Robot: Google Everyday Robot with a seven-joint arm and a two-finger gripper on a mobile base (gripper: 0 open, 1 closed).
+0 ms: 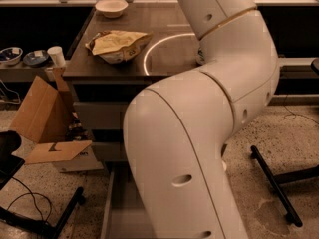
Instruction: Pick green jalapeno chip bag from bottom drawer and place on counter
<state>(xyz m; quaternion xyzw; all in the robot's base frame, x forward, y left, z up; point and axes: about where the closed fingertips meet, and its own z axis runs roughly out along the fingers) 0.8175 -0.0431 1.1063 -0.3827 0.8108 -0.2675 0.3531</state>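
My white arm [199,133] fills the middle of the view and runs up past the top edge. My gripper is out of view. The bottom drawer [122,213] stands pulled open under the cabinet; a strip of its grey floor shows left of my arm, and the rest is hidden behind it. The green jalapeno chip bag is not visible. The counter [169,24] is dark, with a thin bright ring [148,54] partly covered by my arm.
A larger tan-yellow bag [119,44] and a white bowl [111,6] sit on the counter. Two upper drawers [99,116] are shut. An open cardboard box [45,118] stands left of the cabinet, with black stand legs [65,213] below. A black chair base [276,183] lies right.
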